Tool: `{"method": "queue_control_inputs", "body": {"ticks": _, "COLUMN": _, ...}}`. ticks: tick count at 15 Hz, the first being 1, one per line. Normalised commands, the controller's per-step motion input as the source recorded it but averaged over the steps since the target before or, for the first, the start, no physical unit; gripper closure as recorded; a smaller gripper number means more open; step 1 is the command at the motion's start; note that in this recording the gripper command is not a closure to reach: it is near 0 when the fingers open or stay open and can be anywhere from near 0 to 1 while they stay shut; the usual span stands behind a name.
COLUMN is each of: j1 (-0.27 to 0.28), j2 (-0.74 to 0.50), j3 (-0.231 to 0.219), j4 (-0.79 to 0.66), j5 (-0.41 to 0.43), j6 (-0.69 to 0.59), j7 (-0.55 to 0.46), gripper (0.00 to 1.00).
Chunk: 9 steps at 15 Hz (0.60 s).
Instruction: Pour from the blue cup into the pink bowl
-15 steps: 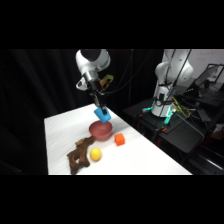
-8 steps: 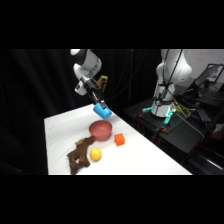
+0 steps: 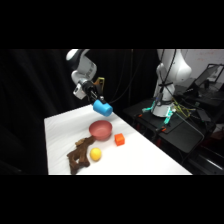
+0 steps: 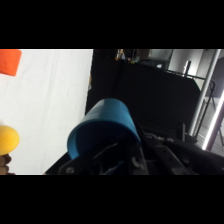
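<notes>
Side view, front to back: brown wooden piece [image 3: 79, 156] at the table [image 3: 145, 160] near edge, yellow ball [image 3: 95, 154] at its 3 o'clock, orange cube [image 3: 119, 139] past that, then the pink bowl [image 3: 101, 129]. Above the bowl's far rim, at 12 o'clock, the gripper [image 3: 94, 100] hangs clamped on the blue cup [image 3: 102, 107], tipped sideways in the air. Looks like the pouring step; next it likely turns the cup back upright and lowers it.
</notes>
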Motion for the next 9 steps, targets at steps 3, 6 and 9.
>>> {"method": "queue_control_inputs", "body": {"ticks": 3, "j1": 0.262, "j2": -0.35, "j3": -0.170, "j4": -0.14, "j5": -0.058, "j6": 0.47, "j7": 0.22, "gripper": 0.08}}
{"method": "queue_control_inputs", "body": {"ticks": 6, "j1": 0.370, "j2": -0.66, "j3": -0.088, "j4": -0.49, "j5": -0.150, "j6": 0.76, "j7": 0.30, "gripper": 0.08}}
{"method": "queue_control_inputs", "body": {"ticks": 9, "j1": 0.386, "j2": -0.71, "j3": 0.030, "j4": -0.63, "j5": -0.236, "j6": 0.88, "j7": 0.34, "gripper": 0.08}}
